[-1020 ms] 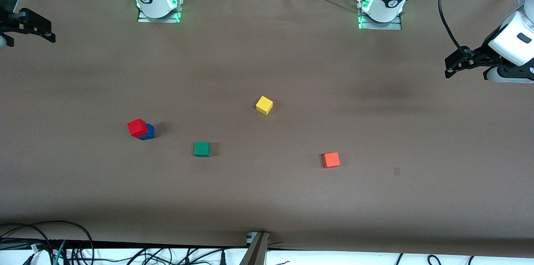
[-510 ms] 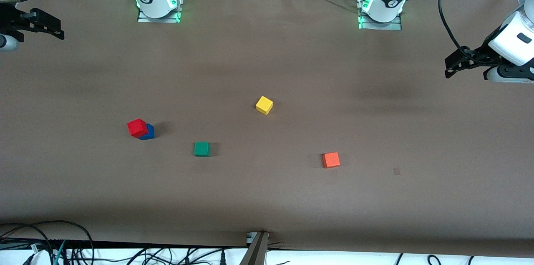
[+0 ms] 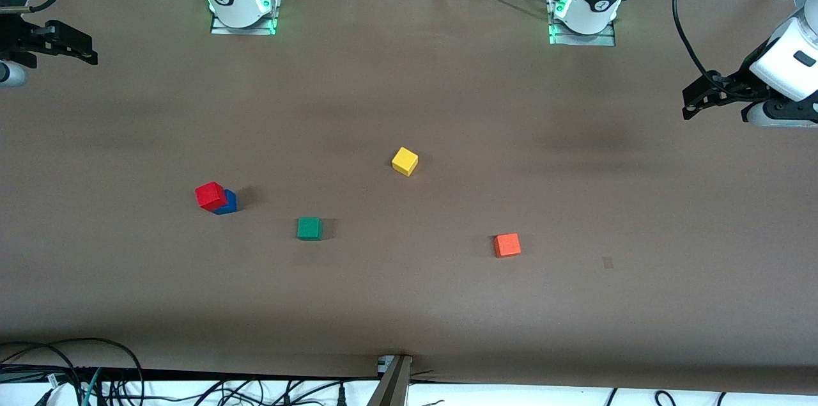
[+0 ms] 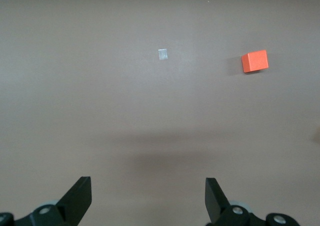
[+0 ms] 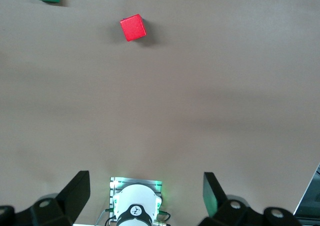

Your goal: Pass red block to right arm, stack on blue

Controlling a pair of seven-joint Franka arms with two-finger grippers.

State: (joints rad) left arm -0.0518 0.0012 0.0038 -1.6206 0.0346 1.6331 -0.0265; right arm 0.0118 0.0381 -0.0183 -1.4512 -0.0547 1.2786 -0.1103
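Red block [image 3: 210,195] sits on top of the blue cube [image 3: 227,203], a bit offset so blue shows at its 4 o'clock edge in front view. Stack lies toward the right arm's end of the table [image 3: 409,304].

Right gripper [image 3: 73,50] is up in the air over the table edge at the right arm's end, roughly 10 o'clock from the stack, well apart from it; jaws spread wide, nothing held.

Left gripper [image 3: 693,101] hangs over the left arm's end of the table, about 3 o'clock from the yellow cube [image 3: 404,161]; jaws wide apart, empty, well apart from the stack.

Green cube [image 3: 309,228] at 4 o'clock from the stack, near it. Orange cube [image 3: 507,245] nearer the front cam, toward the left arm's end.
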